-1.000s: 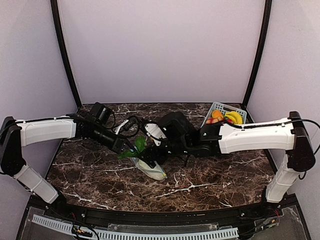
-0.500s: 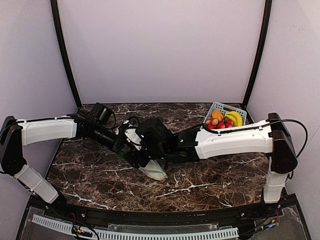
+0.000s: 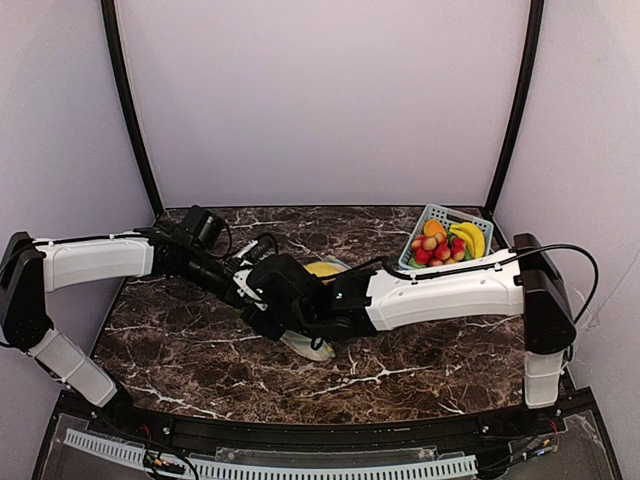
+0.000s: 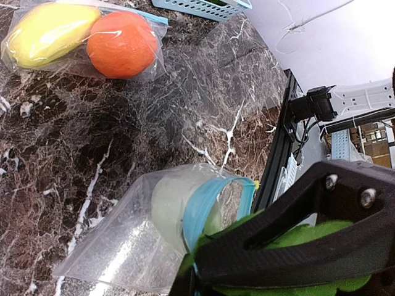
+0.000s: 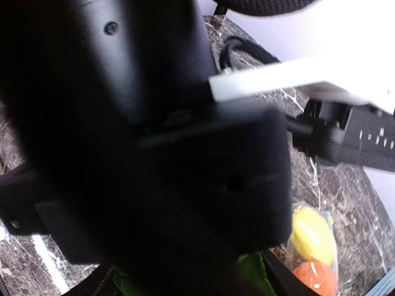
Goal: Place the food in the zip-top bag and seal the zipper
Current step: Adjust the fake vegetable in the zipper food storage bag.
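Note:
A clear zip-top bag (image 4: 117,246) with a blue zipper lies on the marble and holds a white oblong (image 4: 163,206). My left gripper (image 4: 194,280) is shut on the bag's rim at the mouth, and shows in the top view too (image 3: 243,290). My right gripper (image 3: 272,305) hangs right over it. Its fingers stand apart on either side of the green piece (image 5: 254,277). The left wrist blocks most of the right wrist view. A black trussed finger (image 4: 296,259) crosses in front of the green piece (image 4: 302,237) at the bag's mouth.
A second clear bag with a yellow oblong (image 4: 49,31) and an orange ball (image 4: 120,43) lies behind the arms (image 3: 322,268). A pale blue basket (image 3: 432,213) of toy fruit stands at the back right. Both arms cross at the table's middle.
The right arm has swept left and now covers the green piece and the bag's mouth. Its fingers have drawn closer together. The left arm has held still.

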